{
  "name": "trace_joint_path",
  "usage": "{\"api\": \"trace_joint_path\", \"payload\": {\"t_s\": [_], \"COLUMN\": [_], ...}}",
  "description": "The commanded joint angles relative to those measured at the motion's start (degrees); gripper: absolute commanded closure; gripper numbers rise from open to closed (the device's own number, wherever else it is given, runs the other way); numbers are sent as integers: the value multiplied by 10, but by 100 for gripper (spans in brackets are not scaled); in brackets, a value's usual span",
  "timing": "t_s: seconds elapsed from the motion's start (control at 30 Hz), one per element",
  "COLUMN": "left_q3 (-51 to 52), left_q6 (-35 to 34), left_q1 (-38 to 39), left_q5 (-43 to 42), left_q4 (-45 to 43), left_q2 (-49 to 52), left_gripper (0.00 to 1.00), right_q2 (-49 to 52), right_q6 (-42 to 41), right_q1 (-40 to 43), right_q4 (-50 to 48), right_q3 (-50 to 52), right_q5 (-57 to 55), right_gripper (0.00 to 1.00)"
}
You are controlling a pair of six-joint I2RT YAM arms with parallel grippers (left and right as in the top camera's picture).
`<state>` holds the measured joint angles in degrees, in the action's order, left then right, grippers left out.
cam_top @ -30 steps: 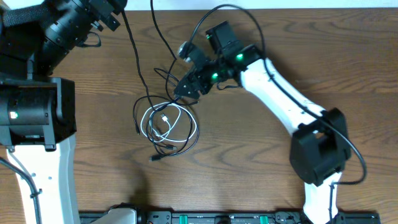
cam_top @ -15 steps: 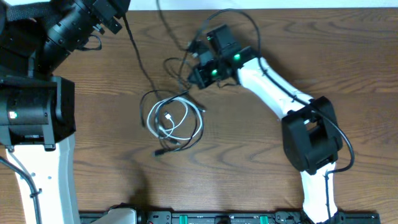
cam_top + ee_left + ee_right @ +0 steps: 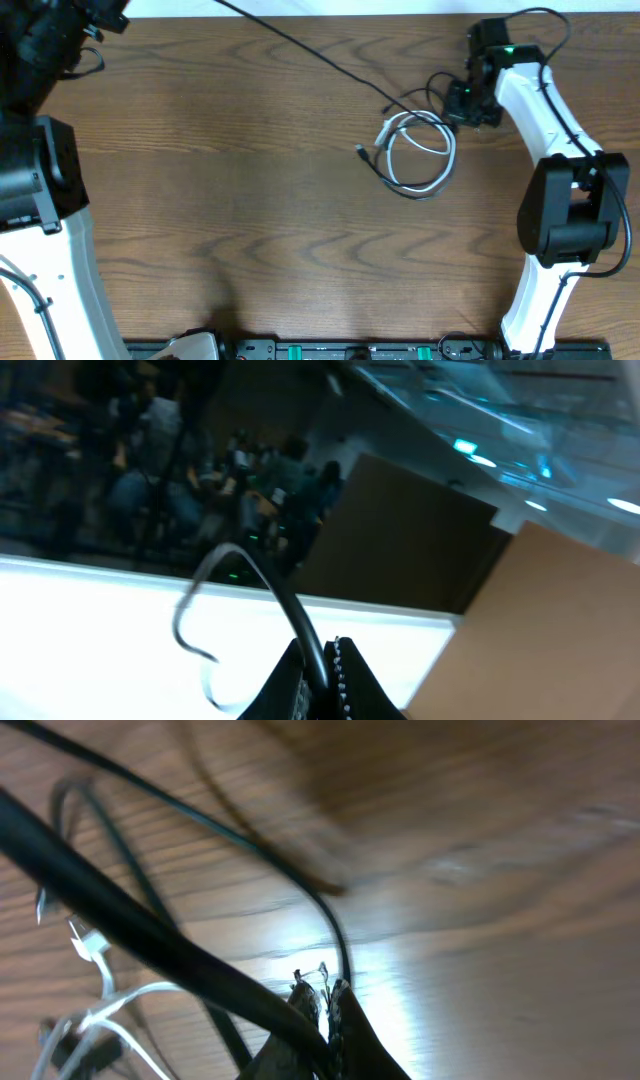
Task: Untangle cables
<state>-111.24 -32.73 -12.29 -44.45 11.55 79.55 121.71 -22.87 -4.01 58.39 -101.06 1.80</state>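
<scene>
- The left gripper [image 3: 322, 665] is pinched shut on a black cable [image 3: 300, 52] (its camera looks off the table [image 3: 250, 230], so we see little else there).
- The right gripper [image 3: 325, 1005] is clamped shut too, on a thin black strand beside the bundle at the table's far right. We cannot tell whether it is the same cable.
- The black cable runs straight from the top-left edge to the bundle. The white cable [image 3: 388, 160] lies coiled just beside the right gripper, with black loops touching it.
- We judge the step to be drawing the black cable clear of the white coil, so we pull quickly along the line of the cable.
- If the white coil drags along, the cable is likely snagged, and we ease off rather than yank.
</scene>
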Motion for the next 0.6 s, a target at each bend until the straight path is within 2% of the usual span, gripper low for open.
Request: {"api": "trace_joint_path", "payload": {"t_s": [0.0,0.23,0.3,0.37,0.4,0.57], "left_q3": [-9,-9,-9,-9,-9,-9], "left_q6": [10,10,10,10,10,10], "left_q1": [-18,-18,-18,-18,-18,-18], "left_q5": [27,34,28,10,8,-2], "left_q4": [-8,-14,-10,10,19,40], "left_q2": [7,17,17,17,17,17], "left_gripper": [93,93,93,93,93,92], "right_q2": [-14,-14,-14,-17,-19,-52], "right_q6": [-1,104,172,253,266,322], "right_q1": [23,36,36,35,35,29], "right_q4": [8,11,11,19,23,54], "right_q3": [0,0,0,-5,-8,-46], "right_q5": [-50,-15,36,129,154,250], "right_gripper": [99,98,87,68,62,46]}}
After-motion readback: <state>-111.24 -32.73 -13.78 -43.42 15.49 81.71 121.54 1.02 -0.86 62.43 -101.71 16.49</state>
